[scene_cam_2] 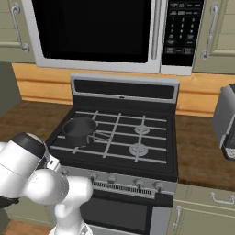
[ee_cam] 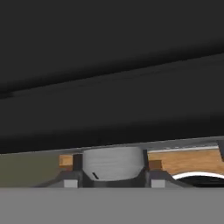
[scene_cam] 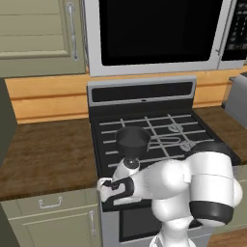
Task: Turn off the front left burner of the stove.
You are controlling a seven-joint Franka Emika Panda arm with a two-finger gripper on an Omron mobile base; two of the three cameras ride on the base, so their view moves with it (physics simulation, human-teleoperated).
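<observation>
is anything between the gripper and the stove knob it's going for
Nothing visible. In the hand view a silver knob sits right between the two fingertips of the gripper, with no object in the gap. Contact can't be told. The saucepan sits up on the stove.

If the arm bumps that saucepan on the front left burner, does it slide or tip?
The saucepan looks squat and wide-based, so it would probably slide rather than tip. Its long handle juts right, so a knock there would likely spin it. It sits on grate bars, which would probably snag a slide.
</observation>
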